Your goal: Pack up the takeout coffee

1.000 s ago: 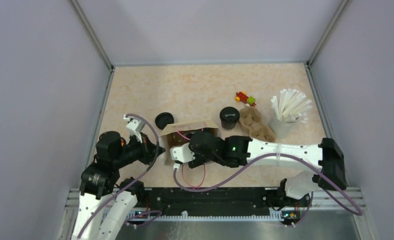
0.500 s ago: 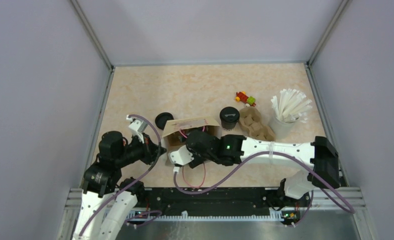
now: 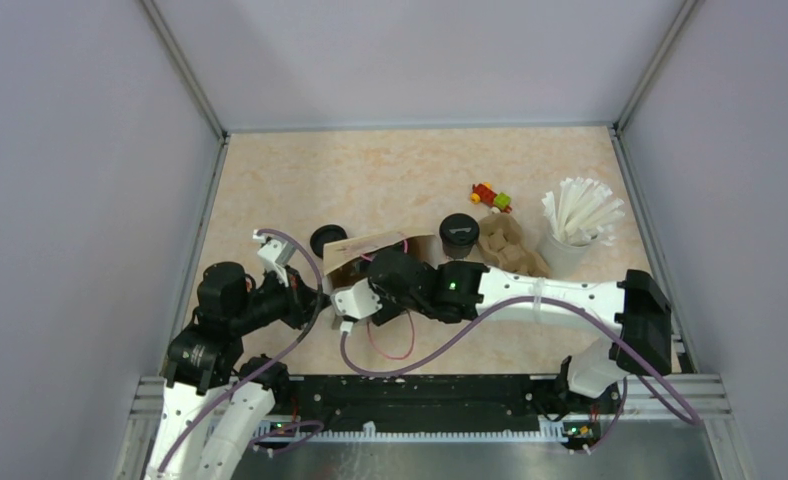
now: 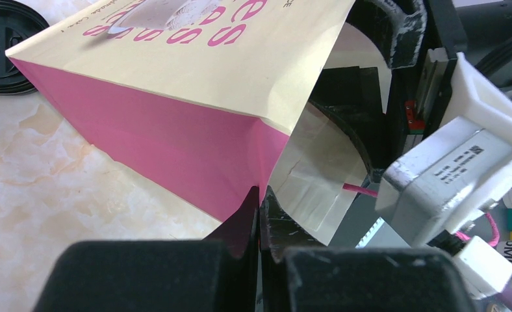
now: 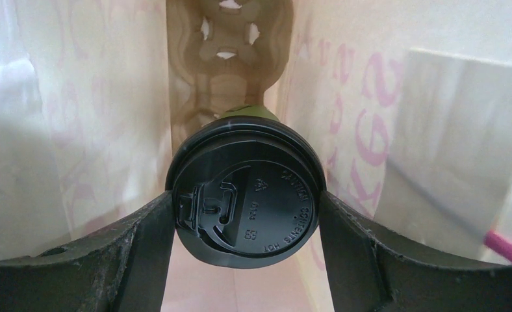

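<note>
A: While the left end effector [image 4: 260, 218] pinches the bag [image 4: 175, 78] rim, jaws closed, where's the right?
B: right end effector [image 5: 247, 214] sits inside the bag, fingers spread wide around the lidded cup [image 5: 266, 188], gripping both sides. second cup [image 3: 459, 233] stands upright on the surface [image 3: 390, 180], just beside the carrier [image 3: 515, 250].

One cup [image 5: 247, 188] sits in the bag [image 4: 175, 71]; other cup [image 3: 459, 233] at its 3 o'clock, loose lid [image 3: 326, 240] at 9.
</note>
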You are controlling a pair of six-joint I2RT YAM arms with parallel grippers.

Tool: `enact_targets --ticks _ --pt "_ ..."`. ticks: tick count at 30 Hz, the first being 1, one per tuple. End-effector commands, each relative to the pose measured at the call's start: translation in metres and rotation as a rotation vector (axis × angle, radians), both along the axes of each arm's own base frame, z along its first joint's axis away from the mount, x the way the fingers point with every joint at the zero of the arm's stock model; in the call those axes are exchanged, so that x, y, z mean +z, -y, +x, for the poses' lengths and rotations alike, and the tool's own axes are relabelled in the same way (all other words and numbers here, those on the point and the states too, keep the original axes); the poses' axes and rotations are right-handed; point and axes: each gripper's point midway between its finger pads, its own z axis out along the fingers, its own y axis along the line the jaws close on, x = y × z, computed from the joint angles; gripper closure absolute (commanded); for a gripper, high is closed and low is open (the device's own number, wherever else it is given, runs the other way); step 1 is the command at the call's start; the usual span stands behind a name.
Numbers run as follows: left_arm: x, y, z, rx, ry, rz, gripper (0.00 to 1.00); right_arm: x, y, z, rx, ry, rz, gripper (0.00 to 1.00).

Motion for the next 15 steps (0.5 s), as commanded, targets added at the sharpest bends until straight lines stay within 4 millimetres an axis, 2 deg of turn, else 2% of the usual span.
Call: enact_targets --ticks 1,6,15 --pt "0.009 0.001 0.001 -0.01 0.037 -0.012 1.0 0.004 0.008 0.002 0.0 0.01 0.014 0.34" --pt "0.009 0.002 0.002 -0.007 0.033 -0.018 1.0 -0.008 0.013 -0.001 0.027 0.008 -0.022 0.34" --pt "0.011 0.003 0.001 -0.011 0.03 -0.022 1.0 -0.005 0.018 0.004 0.002 0.019 -0.012 0.35"
